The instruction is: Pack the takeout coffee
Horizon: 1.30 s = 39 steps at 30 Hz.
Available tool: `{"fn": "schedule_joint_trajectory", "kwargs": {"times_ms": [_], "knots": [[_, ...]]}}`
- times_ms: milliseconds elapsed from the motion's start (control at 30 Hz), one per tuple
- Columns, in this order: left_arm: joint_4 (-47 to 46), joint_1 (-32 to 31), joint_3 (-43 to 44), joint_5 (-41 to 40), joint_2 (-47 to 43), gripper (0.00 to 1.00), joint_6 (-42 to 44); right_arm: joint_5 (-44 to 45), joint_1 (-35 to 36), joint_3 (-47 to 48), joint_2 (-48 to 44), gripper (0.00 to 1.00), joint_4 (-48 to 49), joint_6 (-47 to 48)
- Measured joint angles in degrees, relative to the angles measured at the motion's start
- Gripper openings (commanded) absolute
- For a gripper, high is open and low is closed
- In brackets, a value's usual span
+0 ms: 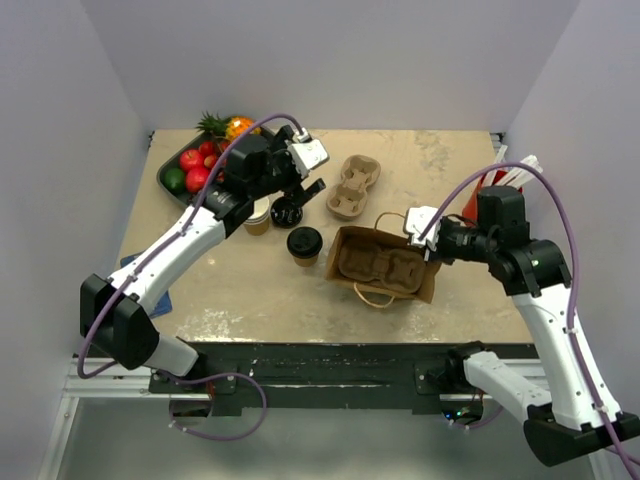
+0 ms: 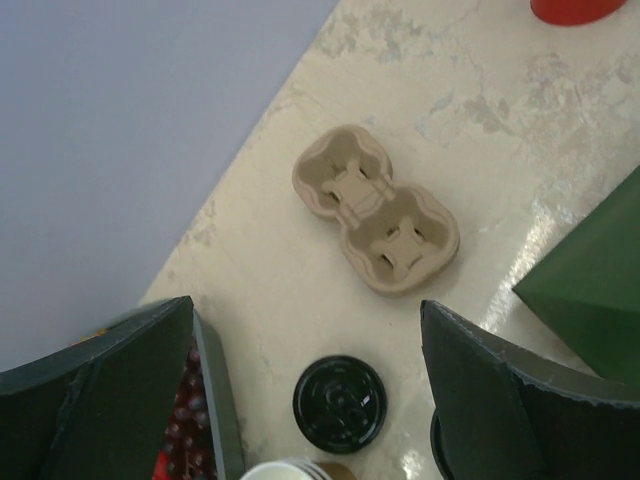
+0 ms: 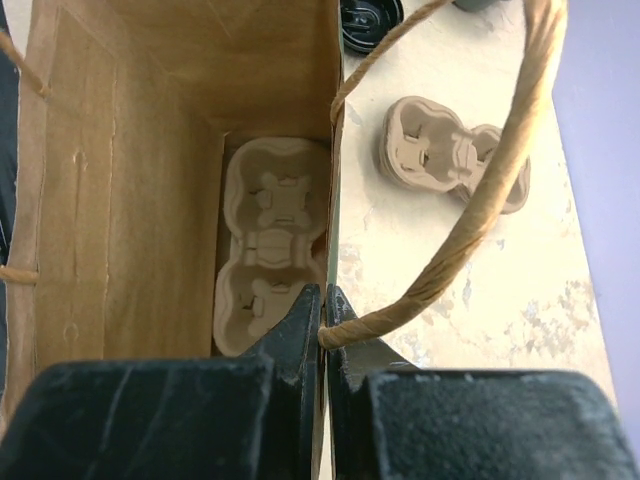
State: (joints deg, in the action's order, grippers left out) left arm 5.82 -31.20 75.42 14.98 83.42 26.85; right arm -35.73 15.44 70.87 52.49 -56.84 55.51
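Note:
A lidded kraft coffee cup (image 1: 304, 245) stands left of the brown paper bag (image 1: 385, 265). A second cup (image 1: 258, 216) stands open, white inside, and its loose black lid (image 1: 287, 211) lies flat beside it. My left gripper (image 1: 298, 193) hovers open and empty above that lid; in the left wrist view the lid (image 2: 339, 402) lies between my spread fingers (image 2: 305, 310), with the open cup's rim (image 2: 285, 470) at the bottom edge. My right gripper (image 1: 425, 238) is shut on the bag's top rim (image 3: 325, 310), holding the bag (image 3: 120, 200) open.
One pulp carrier (image 3: 270, 245) sits inside the bag; another (image 1: 354, 186) lies on the table behind it (image 2: 377, 222). A fruit tray (image 1: 190, 165) is at the back left. A red cup (image 1: 478, 195) stands behind my right arm. The bag's twine handle (image 3: 480, 200) loops over the rim.

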Motion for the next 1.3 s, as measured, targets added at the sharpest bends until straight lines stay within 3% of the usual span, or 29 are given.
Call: {"fn": "schedule_joint_trajectory", "kwargs": {"times_ms": [233, 333, 467, 600, 733, 1300], "knots": [[19.32, 5.49, 10.4, 8.81, 5.46, 1.0, -0.15, 1.31, 0.02, 4.92, 7.3, 0.0, 0.7, -6.32], [24.83, 6.67, 12.13, 10.86, 8.02, 1.0, -0.26, 2.73, 0.0, 5.07, 9.51, 0.04, 1.27, -8.48], [30.77, 6.78, 11.54, 12.66, 10.4, 1.0, 0.37, 4.63, -0.09, 5.09, 10.8, 0.14, 2.86, -12.02], [34.16, 6.75, 8.83, 15.23, 10.6, 1.0, 5.88, 4.81, -0.15, 5.9, 12.5, 0.39, 3.41, -14.99], [36.92, 6.75, 8.87, 16.24, 11.91, 1.0, 9.81, 4.9, -0.22, 7.74, 14.73, 0.49, 3.21, -16.59], [34.97, 6.14, 8.98, 12.96, 15.61, 1.0, -3.78, 6.49, -1.18, 9.66, 17.77, 0.5, 4.85, -22.12]]}}
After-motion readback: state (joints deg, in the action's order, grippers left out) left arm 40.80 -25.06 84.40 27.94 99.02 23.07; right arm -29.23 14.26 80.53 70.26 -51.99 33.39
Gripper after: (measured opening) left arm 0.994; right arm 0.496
